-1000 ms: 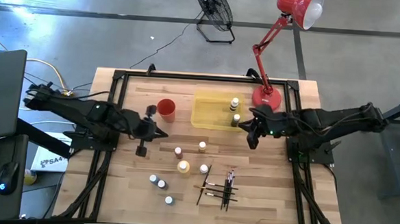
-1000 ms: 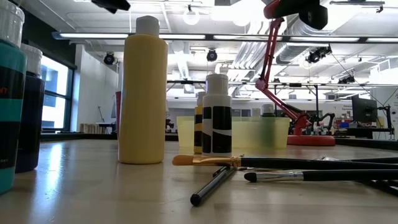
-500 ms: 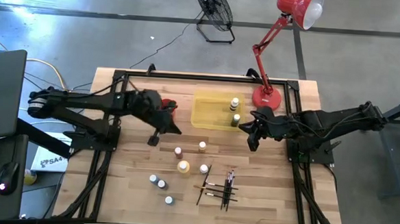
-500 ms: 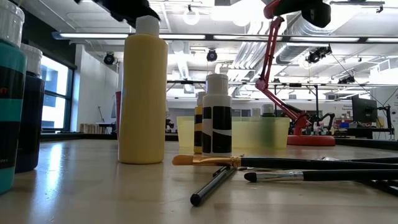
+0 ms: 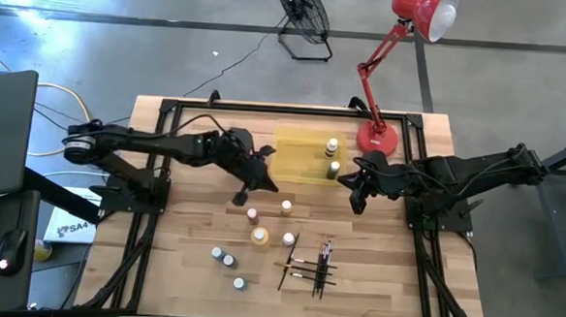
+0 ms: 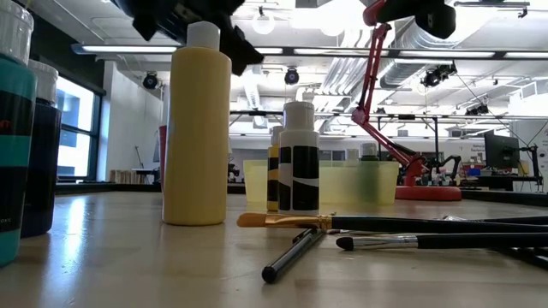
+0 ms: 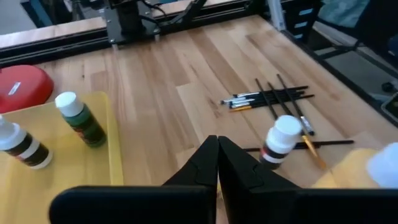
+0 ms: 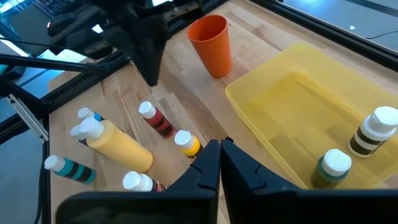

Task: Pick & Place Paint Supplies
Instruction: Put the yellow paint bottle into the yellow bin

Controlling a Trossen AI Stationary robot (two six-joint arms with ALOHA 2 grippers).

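Two capped bottles (image 5: 333, 156) stand upright just beside the shut right claw (image 5: 357, 195). More bottles (image 5: 260, 225), a tall yellow one among them, stand upright below the shut left claw (image 5: 241, 196); the dark-handled paintbrushes (image 5: 309, 264) lie crossed farther off.

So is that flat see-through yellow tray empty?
No. The yellow tray holds two small upright white-capped bottles: a green one and a dark-banded one.

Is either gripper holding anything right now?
No. The left gripper and right gripper are both shut on nothing, above the table.
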